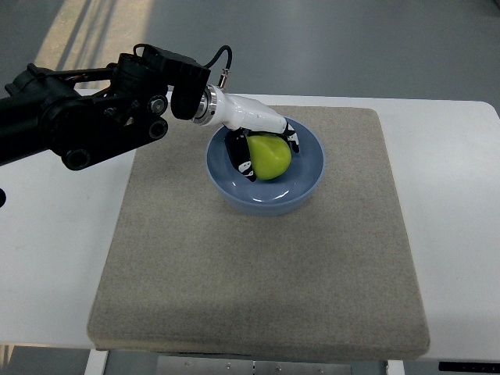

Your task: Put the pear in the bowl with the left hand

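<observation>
Now my left hand [254,133] reached over the blue bowl [308,176], fingers [242,160] curled around the green pear [270,155], which I held inside the bowl's rim. That bowl sat on a grey mat [258,273].

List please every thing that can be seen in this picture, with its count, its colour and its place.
pear: one, yellow-green, inside the bowl, held by the fingers of the left hand
bowl: one, blue, on the mat, toward its far side
mat: one, grey-beige, lying flat on the table, covering most of its middle
table: one, white, under the mat, visible around its edges
floor: grey, beyond the far edge of the table
left arm: one, black, coming in from the picture's left
left hand: one, white with black fingers, reaching into the bowl, closed around the pear
right arm: not in view
</observation>
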`<state>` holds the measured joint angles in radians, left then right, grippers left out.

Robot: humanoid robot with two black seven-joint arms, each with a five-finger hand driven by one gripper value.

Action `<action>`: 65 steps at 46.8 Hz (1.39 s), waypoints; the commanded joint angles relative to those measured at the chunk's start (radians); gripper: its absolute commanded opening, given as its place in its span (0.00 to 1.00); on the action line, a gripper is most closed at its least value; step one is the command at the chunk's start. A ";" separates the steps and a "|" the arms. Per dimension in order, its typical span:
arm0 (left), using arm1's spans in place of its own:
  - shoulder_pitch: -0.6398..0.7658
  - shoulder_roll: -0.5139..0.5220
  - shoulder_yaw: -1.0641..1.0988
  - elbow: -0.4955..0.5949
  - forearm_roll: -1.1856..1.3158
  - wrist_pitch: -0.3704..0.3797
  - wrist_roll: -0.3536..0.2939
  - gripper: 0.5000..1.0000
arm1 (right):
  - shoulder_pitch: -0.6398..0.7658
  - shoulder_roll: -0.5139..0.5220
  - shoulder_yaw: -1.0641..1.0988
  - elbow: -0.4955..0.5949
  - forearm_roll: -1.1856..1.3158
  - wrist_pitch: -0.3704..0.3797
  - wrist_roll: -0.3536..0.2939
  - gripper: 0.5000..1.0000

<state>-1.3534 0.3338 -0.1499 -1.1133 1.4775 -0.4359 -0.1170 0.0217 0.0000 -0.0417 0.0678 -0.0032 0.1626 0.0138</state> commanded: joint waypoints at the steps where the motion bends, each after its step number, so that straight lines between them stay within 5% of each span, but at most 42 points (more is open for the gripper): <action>1: -0.003 0.005 -0.007 0.000 -0.005 -0.001 0.000 0.98 | 0.000 0.000 -0.001 0.000 0.000 0.000 0.000 0.85; 16: -0.016 0.047 -0.119 0.062 -0.281 0.000 0.000 0.99 | 0.000 0.000 -0.001 0.000 0.000 0.000 0.000 0.85; 41: 0.003 0.113 -0.126 0.404 -0.973 0.000 -0.001 0.99 | 0.000 0.000 0.000 0.000 0.000 0.000 0.000 0.85; 51: 0.091 0.106 -0.131 0.512 -1.152 0.000 -0.001 0.99 | 0.000 0.000 0.000 0.000 0.000 0.000 0.000 0.85; 65: 0.263 0.093 -0.244 0.520 -1.404 -0.015 0.002 0.99 | 0.000 0.000 0.000 0.000 0.000 0.000 0.000 0.85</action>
<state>-1.1160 0.4366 -0.3844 -0.5932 0.1004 -0.4462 -0.1171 0.0220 0.0000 -0.0421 0.0676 -0.0029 0.1626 0.0140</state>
